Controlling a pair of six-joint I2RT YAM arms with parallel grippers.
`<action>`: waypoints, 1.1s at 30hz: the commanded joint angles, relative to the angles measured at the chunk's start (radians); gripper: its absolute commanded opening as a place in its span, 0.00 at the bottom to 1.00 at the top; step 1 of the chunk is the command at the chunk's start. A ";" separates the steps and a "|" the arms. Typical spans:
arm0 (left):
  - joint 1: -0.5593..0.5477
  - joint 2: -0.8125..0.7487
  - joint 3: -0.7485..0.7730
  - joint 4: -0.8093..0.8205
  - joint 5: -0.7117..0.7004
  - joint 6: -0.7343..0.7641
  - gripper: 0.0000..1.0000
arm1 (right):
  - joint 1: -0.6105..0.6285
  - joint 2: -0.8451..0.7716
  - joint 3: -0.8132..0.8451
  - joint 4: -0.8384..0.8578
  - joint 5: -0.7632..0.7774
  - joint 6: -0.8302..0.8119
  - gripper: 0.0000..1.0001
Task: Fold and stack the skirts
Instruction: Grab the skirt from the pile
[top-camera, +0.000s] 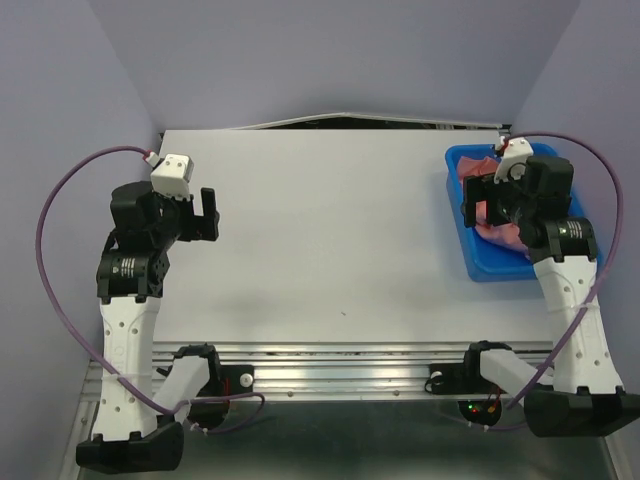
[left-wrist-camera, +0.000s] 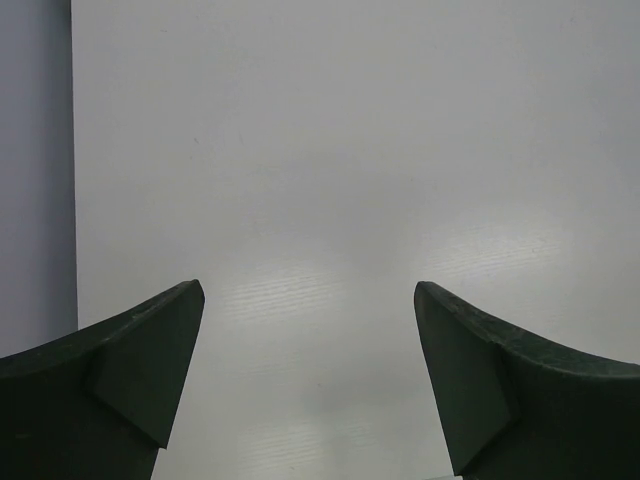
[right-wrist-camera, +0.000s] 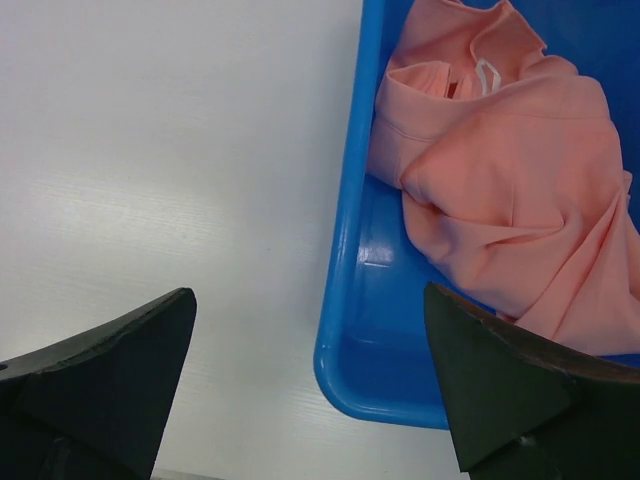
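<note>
A salmon-pink skirt (right-wrist-camera: 500, 170) lies crumpled in the blue plastic bin (right-wrist-camera: 345, 300) at the table's right side. In the top view the skirt (top-camera: 497, 232) is mostly hidden under my right arm. My right gripper (top-camera: 481, 201) hangs open and empty above the bin's left rim; in the right wrist view the gripper (right-wrist-camera: 310, 340) spans the rim, one finger over the table, the other over the bin. My left gripper (top-camera: 205, 212) is open and empty above bare table at the left, and in the left wrist view the gripper (left-wrist-camera: 310, 330) frames only tabletop.
The white table (top-camera: 330, 230) runs to a back edge by the purple wall. The bin (top-camera: 470, 255) sits close to the table's right edge. A metal rail (top-camera: 340, 360) borders the near edge between the arm bases.
</note>
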 joint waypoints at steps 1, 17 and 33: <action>-0.002 -0.042 0.010 0.054 0.057 0.006 0.99 | -0.005 0.070 0.076 -0.018 0.088 0.015 1.00; 0.000 0.033 0.064 0.039 0.141 0.005 0.98 | -0.166 0.697 0.508 -0.044 0.176 -0.013 1.00; 0.000 0.022 0.024 0.053 0.130 -0.004 0.98 | -0.186 1.149 0.576 0.054 0.172 0.061 1.00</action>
